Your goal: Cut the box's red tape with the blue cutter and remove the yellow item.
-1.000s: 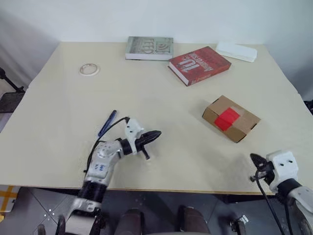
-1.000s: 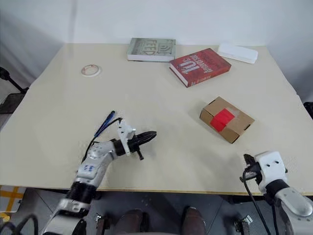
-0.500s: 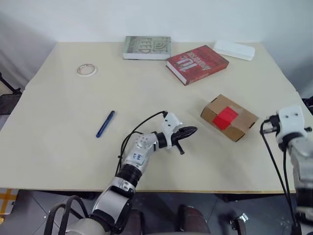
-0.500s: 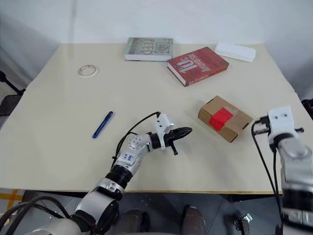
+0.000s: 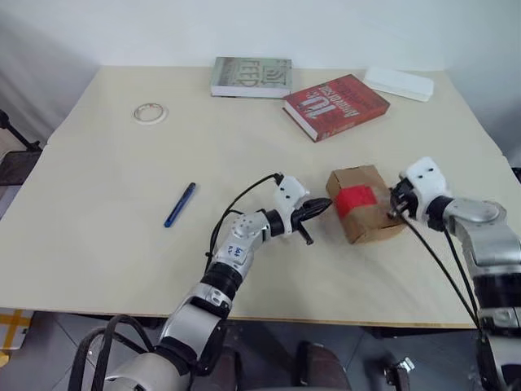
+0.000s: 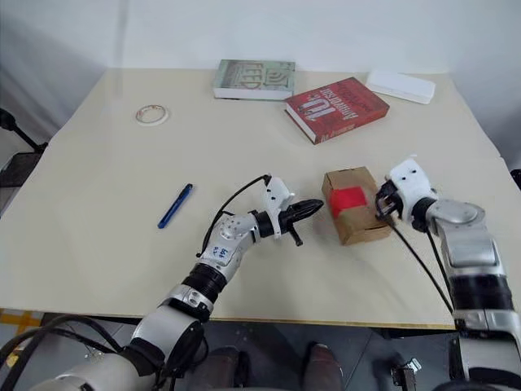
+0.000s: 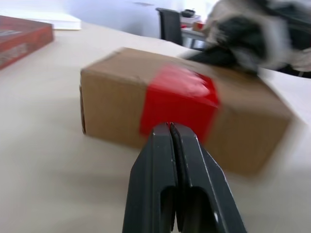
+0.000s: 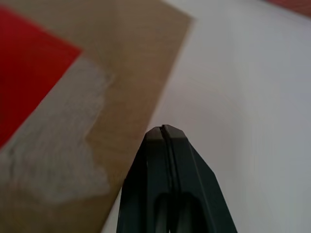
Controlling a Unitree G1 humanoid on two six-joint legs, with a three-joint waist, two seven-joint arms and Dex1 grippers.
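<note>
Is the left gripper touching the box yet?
Apart. In the right eye view, bare table shows between the shut left gripper and the box.

Brown cardboard box, flaps closed, lies flat on the table. Red tape crosses its top, uncut. Blue cutter lies well apart.

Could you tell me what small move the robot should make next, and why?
Probably nudge the box square between both shut grippers: the left gripper points at the red tape, the right gripper sits at the opposite edge, and the blue cutter lies unheld.
</note>
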